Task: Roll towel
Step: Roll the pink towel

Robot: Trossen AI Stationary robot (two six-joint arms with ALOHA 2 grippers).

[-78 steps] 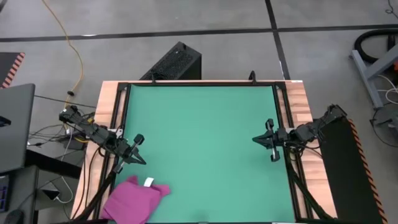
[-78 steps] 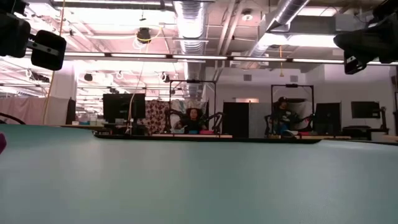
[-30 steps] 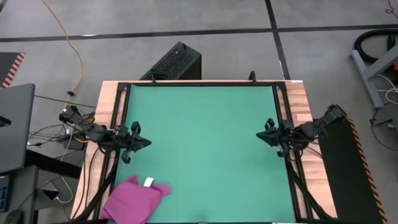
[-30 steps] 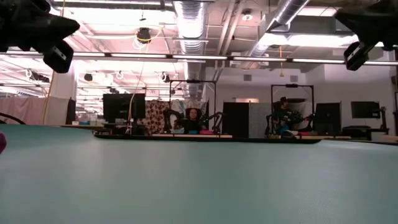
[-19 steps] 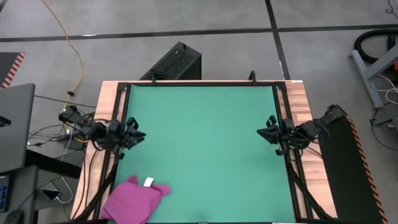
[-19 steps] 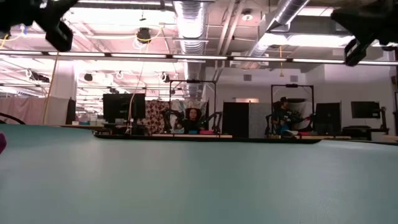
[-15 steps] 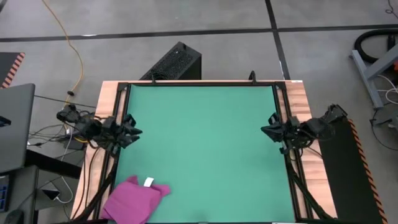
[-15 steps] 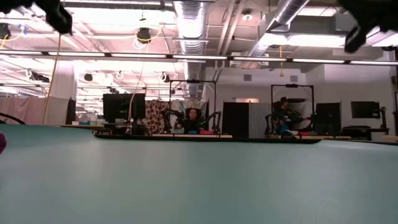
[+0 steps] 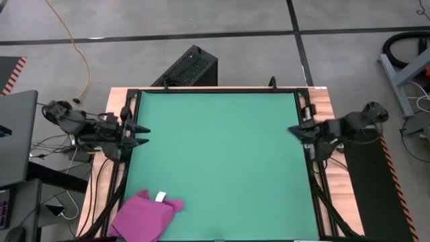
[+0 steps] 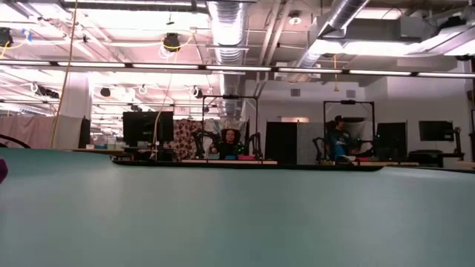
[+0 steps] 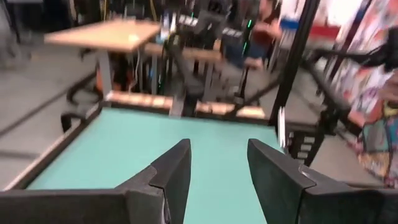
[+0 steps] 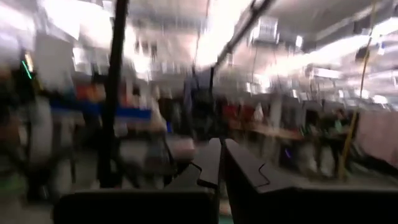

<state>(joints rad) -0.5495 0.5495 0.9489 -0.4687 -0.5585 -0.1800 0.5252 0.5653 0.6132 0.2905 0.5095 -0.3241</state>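
Observation:
The towel (image 9: 146, 215) is a rumpled magenta cloth with a white tag (image 9: 160, 197) on its far edge. It lies at the table's near left corner, and its left part reaches over the mat's black border. In the low view only a sliver of the towel (image 10: 2, 170) shows at the left margin. My left gripper (image 9: 143, 134) hangs over the table's left edge, well to the far side of the towel. It stands open (image 11: 217, 163) with nothing between its fingers. My right gripper (image 9: 293, 130) is at the right edge, shut (image 12: 221, 155) and empty.
The green mat (image 9: 222, 154) lies bare between the two arms, framed by black rails and wooden side strips (image 9: 114, 114). A black box (image 9: 188, 67) stands on the floor beyond the far edge. Cables and a laptop (image 9: 17, 134) are left of the table.
Both grippers have risen out of the low view. Each has drawn back over its own side of the table, the left one toward the left and far edges, the right one toward the right edge. My left gripper's fingers have spread open. The towel has stayed put.

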